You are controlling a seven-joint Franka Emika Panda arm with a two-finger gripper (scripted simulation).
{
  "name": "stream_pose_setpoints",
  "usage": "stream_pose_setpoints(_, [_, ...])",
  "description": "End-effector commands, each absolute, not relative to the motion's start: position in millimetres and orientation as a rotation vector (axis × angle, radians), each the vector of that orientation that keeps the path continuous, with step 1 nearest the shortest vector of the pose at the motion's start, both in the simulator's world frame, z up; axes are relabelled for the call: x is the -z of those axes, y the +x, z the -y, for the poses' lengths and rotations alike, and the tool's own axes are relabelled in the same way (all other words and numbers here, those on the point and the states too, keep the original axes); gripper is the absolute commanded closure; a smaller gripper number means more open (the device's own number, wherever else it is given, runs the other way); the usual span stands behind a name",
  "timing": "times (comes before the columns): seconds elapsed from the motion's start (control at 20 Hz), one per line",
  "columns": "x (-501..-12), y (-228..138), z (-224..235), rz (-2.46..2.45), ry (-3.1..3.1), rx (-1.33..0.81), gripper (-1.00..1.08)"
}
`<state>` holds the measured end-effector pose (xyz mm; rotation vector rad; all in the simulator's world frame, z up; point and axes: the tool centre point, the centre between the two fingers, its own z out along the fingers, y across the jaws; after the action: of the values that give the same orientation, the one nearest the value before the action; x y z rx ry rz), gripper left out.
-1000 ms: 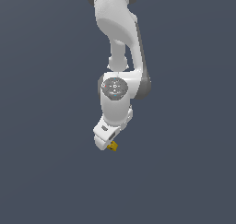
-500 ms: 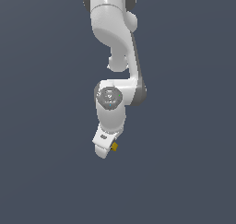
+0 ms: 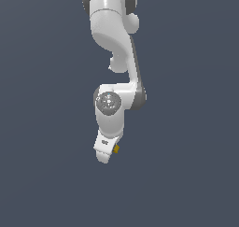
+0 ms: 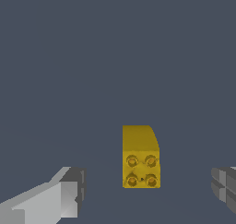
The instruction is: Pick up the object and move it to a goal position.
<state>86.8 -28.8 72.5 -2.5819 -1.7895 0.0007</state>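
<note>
Object (image 4: 141, 156) — small yellow-orange block, four round studs on one face, one end rounded off. Lies between the fingertips (image 4: 69, 195) of the gripper (image 4: 147, 193), touching neither. Jaws spread wide, clear gaps on both sides. In exterior view, seen as a yellow speck (image 3: 116, 149) just beside the white gripper (image 3: 104, 152) — arm (image 3: 114, 58) reaching down from above.

Plain, even, dark slate-grey backdrop (image 3: 42, 128) throughout
</note>
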Motion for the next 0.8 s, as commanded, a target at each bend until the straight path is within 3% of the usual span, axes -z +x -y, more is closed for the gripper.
stream_pose_setpoints(0.0, [-72.0,87.3,29.0,1.799,-2.576,0.000,-0.92])
stream_pose_setpoints(0.75, [-22.4,86.0,28.8,1.800,-2.575,0.000,-0.92])
